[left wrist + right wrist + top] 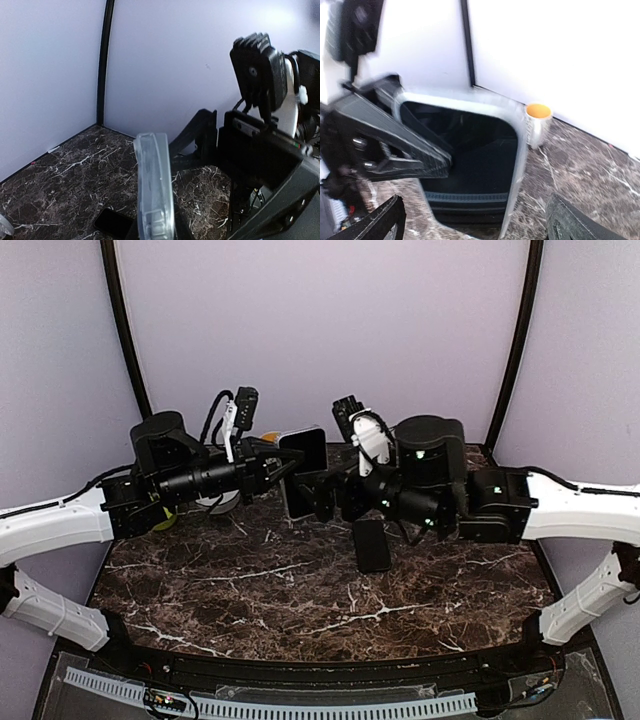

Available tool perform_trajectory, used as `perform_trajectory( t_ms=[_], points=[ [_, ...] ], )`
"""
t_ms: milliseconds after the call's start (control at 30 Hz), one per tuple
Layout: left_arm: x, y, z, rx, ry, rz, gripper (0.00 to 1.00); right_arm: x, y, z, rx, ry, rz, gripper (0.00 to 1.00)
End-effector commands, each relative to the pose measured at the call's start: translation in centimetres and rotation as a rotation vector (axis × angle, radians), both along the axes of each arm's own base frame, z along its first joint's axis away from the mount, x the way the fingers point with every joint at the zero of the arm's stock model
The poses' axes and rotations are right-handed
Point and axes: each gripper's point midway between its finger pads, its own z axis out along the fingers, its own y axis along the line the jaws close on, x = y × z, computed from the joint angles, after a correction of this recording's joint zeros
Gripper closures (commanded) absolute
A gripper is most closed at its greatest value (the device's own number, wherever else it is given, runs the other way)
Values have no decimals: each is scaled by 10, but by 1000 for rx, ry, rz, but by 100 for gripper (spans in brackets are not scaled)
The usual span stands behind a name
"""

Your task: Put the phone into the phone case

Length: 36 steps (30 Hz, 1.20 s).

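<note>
We see the phone case (154, 190) edge-on, a clear shell standing upright from the bottom edge at centre. Dark shapes on either side of its foot are probably the left gripper (155, 234) clamping it, though the frame cuts them off. A black phone (112, 222) lies flat on the marble table (60, 170), just left of the case. The right arm (270, 160) fills the right side, its wrist camera (257, 70) on top. A black post (102, 60) runs up the pale wall (50, 75).
</note>
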Motion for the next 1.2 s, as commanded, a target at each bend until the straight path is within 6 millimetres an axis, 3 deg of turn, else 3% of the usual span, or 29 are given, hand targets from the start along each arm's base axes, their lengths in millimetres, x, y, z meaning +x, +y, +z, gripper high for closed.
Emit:
perform_trajectory(
  t_ms=[0,133,267,433,700,867,900,933,1000,1067,1167],
  points=[
    [-37,11,41,-54,-187,-136,100,-43,-4,33,33,-16,334,1],
    [-84,14,50,-78,-276,-364,100,-72,-5,42,15,-15,549,1],
    [-106,18,52,-89,-302,-477,100,-84,-3,62,29,-69,629,7],
    [-117,18,51,-90,-289,-546,100,-92,4,78,67,-109,701,39],
    [-115,14,49,-77,-265,-558,100,-91,14,82,93,-81,722,99],
    [-108,12,45,-66,-256,-525,98,-82,7,93,137,-85,658,100],
    [-107,12,43,-61,-254,-515,91,-82,5,97,153,-89,656,100],
    [-104,12,42,-57,-257,-496,74,-84,3,101,171,-94,658,100],
    [-100,12,36,-42,-255,-474,54,-88,0,113,215,-110,674,100],
    [-96,11,30,-30,-242,-455,44,-95,-4,124,254,-129,699,100],
    [-94,9,20,-17,-216,-454,41,-100,-8,136,292,-157,718,100]
  ],
)
